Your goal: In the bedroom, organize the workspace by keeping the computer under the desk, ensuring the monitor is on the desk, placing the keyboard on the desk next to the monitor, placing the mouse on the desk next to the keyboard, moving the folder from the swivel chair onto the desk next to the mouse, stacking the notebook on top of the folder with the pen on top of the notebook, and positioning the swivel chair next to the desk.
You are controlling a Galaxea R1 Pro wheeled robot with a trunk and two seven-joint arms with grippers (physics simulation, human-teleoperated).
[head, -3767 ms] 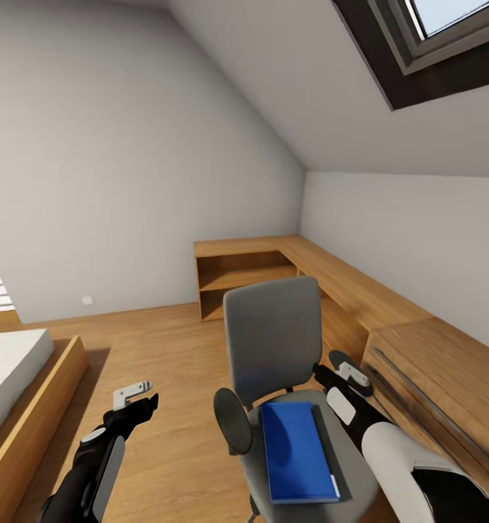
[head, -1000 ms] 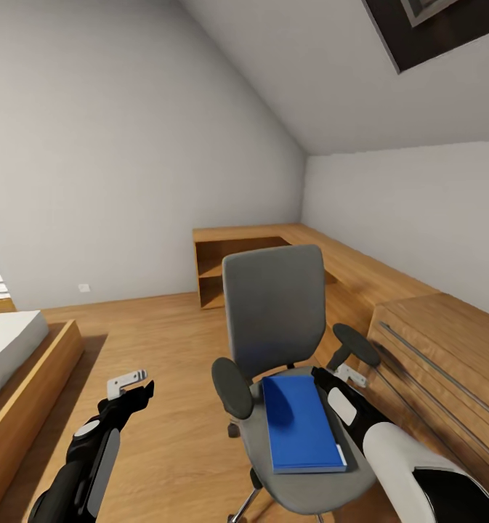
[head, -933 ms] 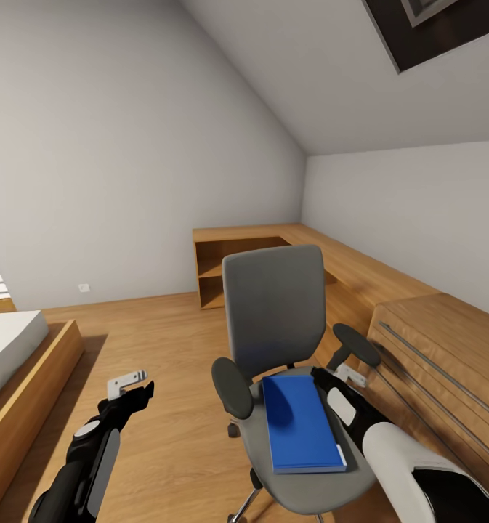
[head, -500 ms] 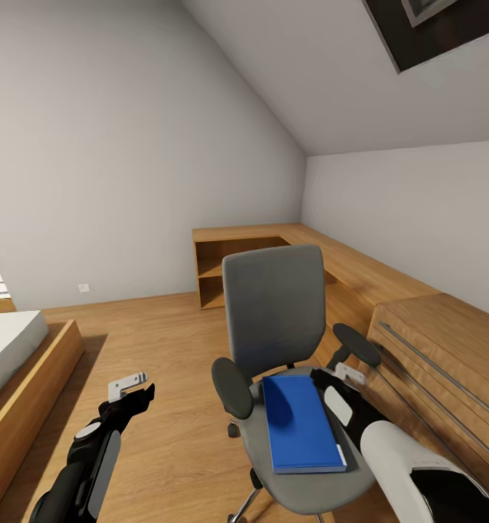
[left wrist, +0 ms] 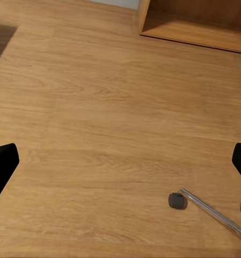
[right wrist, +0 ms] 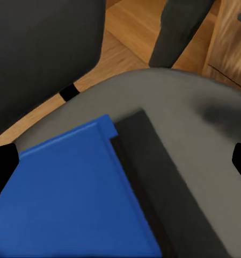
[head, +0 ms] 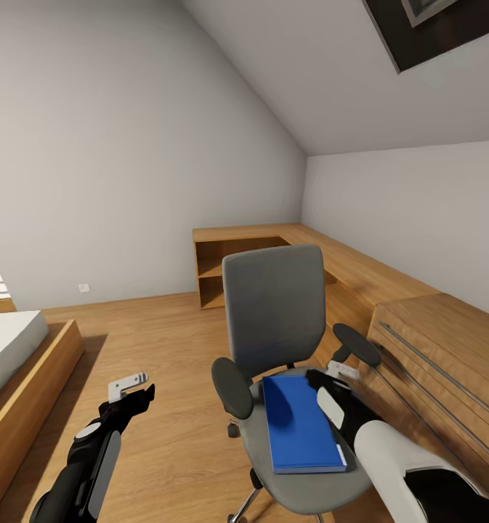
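The folder point(head: 300, 423) lies on the swivel chair point(head: 277, 319); not yet moved. Your right gripper point(head: 336, 374), jaws apart, hovers beside it; left gripper point(head: 131, 386) parted, empty.

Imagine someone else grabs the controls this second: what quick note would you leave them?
Left gripper: open, holding nothing, hanging over bare floor.
Right gripper: open, above the swivel chair's seat by the folder's far right corner.
The folder lies flat on the seat, with its dark shadow along its right edge.
Done: nothing visible yet.
Left: grasp the folder, carry it to the desk, then everything else.
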